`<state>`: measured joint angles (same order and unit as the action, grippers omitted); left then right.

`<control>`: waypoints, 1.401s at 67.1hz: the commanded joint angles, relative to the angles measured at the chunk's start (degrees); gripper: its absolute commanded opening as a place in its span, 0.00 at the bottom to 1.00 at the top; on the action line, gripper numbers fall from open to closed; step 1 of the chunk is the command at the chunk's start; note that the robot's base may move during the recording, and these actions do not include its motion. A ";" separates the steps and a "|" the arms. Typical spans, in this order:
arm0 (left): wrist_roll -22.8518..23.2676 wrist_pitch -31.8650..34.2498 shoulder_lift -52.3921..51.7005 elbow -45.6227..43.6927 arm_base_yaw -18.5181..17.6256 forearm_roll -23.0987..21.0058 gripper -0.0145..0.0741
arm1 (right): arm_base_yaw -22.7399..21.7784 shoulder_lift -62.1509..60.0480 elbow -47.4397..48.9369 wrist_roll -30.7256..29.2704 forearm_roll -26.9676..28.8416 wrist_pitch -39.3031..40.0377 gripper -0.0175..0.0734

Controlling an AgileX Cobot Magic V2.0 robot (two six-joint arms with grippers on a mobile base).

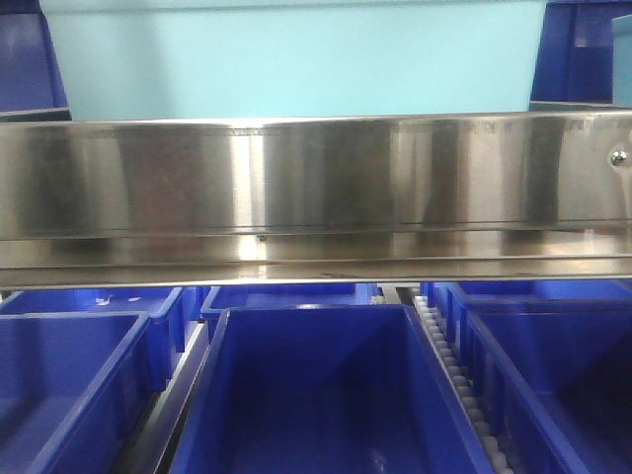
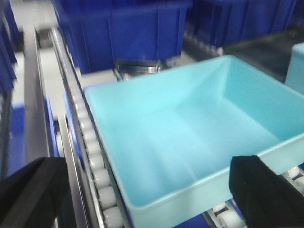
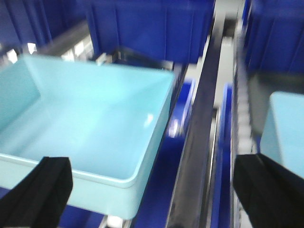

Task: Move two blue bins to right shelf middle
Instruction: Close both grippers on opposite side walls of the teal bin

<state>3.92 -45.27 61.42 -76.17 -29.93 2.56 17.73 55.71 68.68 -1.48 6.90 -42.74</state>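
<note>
An empty light-blue bin [image 2: 180, 137] rests on white rollers [image 2: 92, 152] on the upper shelf level, and it fills the top of the front view [image 1: 296, 59]. My left gripper [image 2: 147, 202] is open; its black fingers [image 2: 28, 194] stand wide apart at the bin's near wall, holding nothing. My right gripper [image 3: 154, 199] is open too, over the same bin's near right corner [image 3: 90, 114] and a steel rail [image 3: 199, 142]. Dark blue bins [image 1: 326, 395] sit on the level below.
A wide steel shelf beam [image 1: 316, 188] crosses the front view between the levels. More dark blue bins stand behind the light one [image 2: 128, 33] [image 3: 152, 28]. A second light-blue bin [image 3: 285, 128] sits in the lane to the right. A roller track [image 1: 449, 365] separates the lower bins.
</note>
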 commanded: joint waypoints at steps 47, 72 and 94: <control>3.72 -13.36 34.04 -19.14 5.06 -0.95 0.83 | 0.17 44.58 29.97 3.56 -0.19 -19.06 0.82; 5.56 -13.24 36.73 -19.14 5.99 -2.56 0.46 | 0.17 47.60 29.97 3.56 -0.19 -17.66 0.25; 5.56 -13.54 36.63 -19.14 5.99 -3.06 0.04 | 0.17 47.49 29.97 4.05 -0.19 -19.04 0.03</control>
<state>9.61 -58.87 98.38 -94.72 -23.73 0.82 18.07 103.41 98.31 1.37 8.17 -61.81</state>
